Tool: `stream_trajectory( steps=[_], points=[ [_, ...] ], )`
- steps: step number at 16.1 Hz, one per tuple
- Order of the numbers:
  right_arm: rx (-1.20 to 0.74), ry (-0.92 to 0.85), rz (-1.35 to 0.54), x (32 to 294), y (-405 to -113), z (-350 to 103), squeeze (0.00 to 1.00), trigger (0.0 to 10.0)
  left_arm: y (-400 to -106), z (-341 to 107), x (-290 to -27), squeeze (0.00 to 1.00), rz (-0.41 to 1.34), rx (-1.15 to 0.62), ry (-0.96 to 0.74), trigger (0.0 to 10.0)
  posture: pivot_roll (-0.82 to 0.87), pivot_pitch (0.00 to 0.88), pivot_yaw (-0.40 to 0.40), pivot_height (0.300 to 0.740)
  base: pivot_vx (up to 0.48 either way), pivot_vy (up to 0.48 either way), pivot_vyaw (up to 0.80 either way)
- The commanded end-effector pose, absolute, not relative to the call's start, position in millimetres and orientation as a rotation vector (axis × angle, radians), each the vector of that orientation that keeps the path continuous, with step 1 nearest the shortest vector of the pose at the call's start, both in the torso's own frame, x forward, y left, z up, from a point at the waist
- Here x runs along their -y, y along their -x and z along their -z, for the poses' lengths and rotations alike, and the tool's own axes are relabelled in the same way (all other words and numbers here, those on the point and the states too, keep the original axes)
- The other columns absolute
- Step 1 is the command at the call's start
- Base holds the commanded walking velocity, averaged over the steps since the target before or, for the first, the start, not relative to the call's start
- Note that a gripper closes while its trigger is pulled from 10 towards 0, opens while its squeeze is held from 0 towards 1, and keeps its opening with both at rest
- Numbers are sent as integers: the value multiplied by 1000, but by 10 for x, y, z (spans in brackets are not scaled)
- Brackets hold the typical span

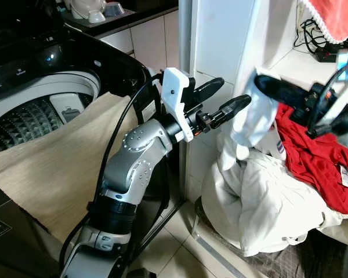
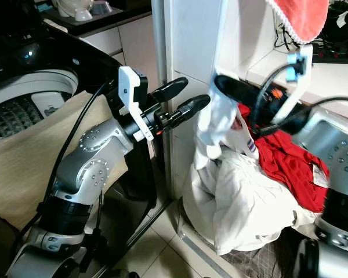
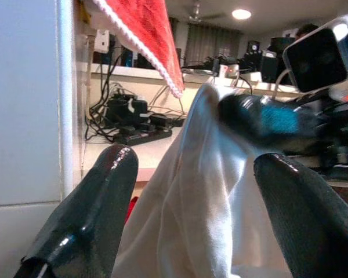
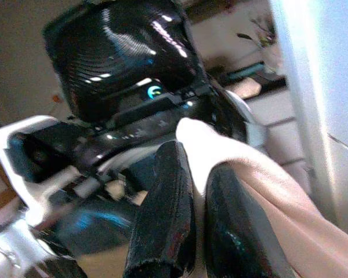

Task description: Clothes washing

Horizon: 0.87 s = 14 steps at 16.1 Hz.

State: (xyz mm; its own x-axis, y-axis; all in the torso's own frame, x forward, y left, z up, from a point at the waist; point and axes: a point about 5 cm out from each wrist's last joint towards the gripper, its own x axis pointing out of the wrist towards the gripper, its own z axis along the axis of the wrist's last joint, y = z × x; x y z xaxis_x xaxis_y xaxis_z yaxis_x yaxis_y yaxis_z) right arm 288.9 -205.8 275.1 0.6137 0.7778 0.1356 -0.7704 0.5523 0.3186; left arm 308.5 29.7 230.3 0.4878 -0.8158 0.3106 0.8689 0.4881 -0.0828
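My right gripper is shut on a white garment, holding it up so it hangs over the pile of white laundry. The right wrist view shows the cloth pinched between the two fingers. My left gripper is open and points at the hanging garment from the washer side, close to it but apart. A red garment lies on the pile's right. The top-load washing machine stands on the left with its drum open and a beige cloth draped over its front rim.
The laundry sits on a dark metal-framed seat on the tiled floor. A white pillar stands between washer and seat. A red towel with white trim hangs above a shelf with a power strip.
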Motion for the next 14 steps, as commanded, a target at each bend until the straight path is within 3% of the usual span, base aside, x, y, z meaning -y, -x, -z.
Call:
stream_trajectory(
  steps=[1, 2, 3, 7, 11, 12, 13, 14],
  points=[
    [34, -349, -979, 1947, -2853, -2918, 0, 0, -3117, -2341, -279, 1000, 1022, 252, 215, 10000, -115, 0, 54, 740, 0, 0, 0],
    [70, -370, -989, 1916, -2859, -3002, 0, 0, -3132, -2341, -268, 82, 1014, 249, 207, 10000, -115, 0, 54, 740, 0, 0, 0],
    [105, -391, -995, 1910, -2862, -3086, 0, 0, -3147, -2343, -284, 0, 998, 248, 218, 10000, -116, 0, 54, 740, 0, 0, 0],
    [292, -513, -1025, 1895, -2883, -3549, 0, 0, -3210, -2390, -458, 0, 924, 266, 378, 10000, -122, 0, 48, 740, 0, 0, 0],
    [251, -514, -1012, 1841, -2906, -3502, 0, 0, -3126, -2524, -480, 0, 1014, 299, 612, 10000, -111, 0, 38, 740, 0, 0, 0],
    [247, -522, -1011, 1837, -2904, -3491, 0, 0, -3152, -2542, -549, 647, 986, 310, 678, 10000, -111, 0, 41, 740, 0, 0, 0],
    [246, -533, -1012, 1841, -2899, -3485, 0, 0, -3171, -2552, -611, 1000, 968, 319, 728, 10000, -112, 0, 42, 740, 0, 0, 0],
    [238, -548, -999, 1861, -2904, -3459, 0, 0, -3147, -2569, -674, 1000, 994, 333, 772, 10000, -112, 0, 42, 740, 0, 0, 0]
  ],
)
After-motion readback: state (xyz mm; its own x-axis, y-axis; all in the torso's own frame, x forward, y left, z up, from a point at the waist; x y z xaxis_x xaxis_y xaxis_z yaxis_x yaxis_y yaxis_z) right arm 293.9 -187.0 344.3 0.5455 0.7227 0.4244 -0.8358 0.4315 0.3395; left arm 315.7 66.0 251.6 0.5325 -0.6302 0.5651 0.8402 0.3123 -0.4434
